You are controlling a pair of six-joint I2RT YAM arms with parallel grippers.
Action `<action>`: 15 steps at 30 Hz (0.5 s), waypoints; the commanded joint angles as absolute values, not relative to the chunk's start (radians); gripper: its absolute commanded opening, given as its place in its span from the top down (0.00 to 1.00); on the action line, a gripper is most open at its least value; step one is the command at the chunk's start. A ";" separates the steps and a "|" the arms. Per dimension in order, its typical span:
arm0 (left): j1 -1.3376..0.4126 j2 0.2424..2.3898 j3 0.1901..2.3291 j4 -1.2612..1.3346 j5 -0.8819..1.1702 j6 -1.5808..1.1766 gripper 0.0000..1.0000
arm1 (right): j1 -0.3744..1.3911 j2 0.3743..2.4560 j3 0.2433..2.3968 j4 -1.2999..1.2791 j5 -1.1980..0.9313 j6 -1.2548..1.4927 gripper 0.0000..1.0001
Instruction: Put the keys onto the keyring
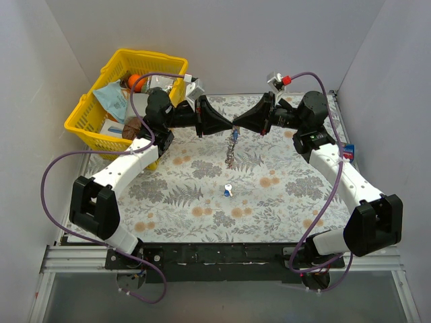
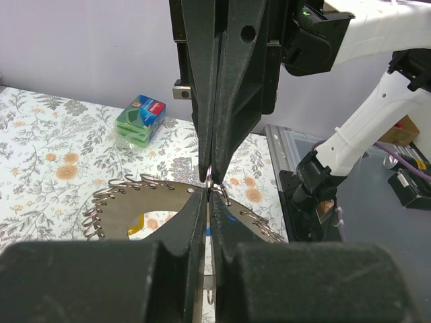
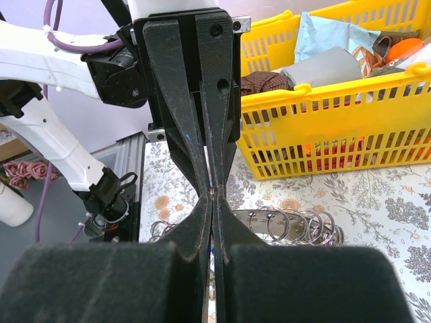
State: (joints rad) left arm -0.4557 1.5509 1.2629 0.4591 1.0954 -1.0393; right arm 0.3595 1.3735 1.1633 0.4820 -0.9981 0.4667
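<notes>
The keyring, a flat silvery ring edged with small wire loops, hangs above the floral mat, just under the spot where both grippers meet tip to tip. My left gripper is shut on a thin metal part of the keyring, a strip showing between its fingers. My right gripper is shut too, pinching the keyring at the same spot from the other side. One small key with a blue and white head lies on the mat nearer the arm bases. Another key with a blue head hangs at the keyring.
A yellow basket full of odds and ends stands at the back left, seen close in the right wrist view. A green sponge pack sits at the mat's right edge. White walls enclose the table.
</notes>
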 commanded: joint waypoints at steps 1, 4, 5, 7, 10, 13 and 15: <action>-0.460 1.546 1.301 0.495 1.081 -1.040 1.00 | 0.359 1.341 1.170 0.535 -1.009 0.468 0.99; -0.460 1.543 1.302 0.486 1.072 -1.037 0.75 | 0.359 1.339 1.170 0.537 -1.009 0.469 0.99; -0.460 1.542 1.302 0.486 1.072 -1.035 0.72 | 0.359 1.339 1.170 0.537 -1.011 0.469 0.99; -0.462 1.543 1.304 0.486 1.075 -1.035 0.69 | 0.359 1.339 1.172 0.537 -1.011 0.471 0.99; -0.460 1.545 1.305 0.491 1.078 -1.035 0.70 | 0.359 1.338 1.169 0.538 -1.009 0.468 0.99; -0.460 1.549 1.304 0.491 1.081 -1.035 0.74 | 0.359 1.339 1.173 0.537 -1.009 0.469 0.99; -0.460 1.549 1.302 0.483 1.081 -1.028 0.81 | 0.359 1.339 1.173 0.538 -1.009 0.469 0.99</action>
State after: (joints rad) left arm -0.4557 1.5509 1.2705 0.4759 1.0836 -1.0447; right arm 0.3599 1.3735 1.1629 0.4805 -1.0042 0.4667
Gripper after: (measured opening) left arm 0.232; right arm 0.029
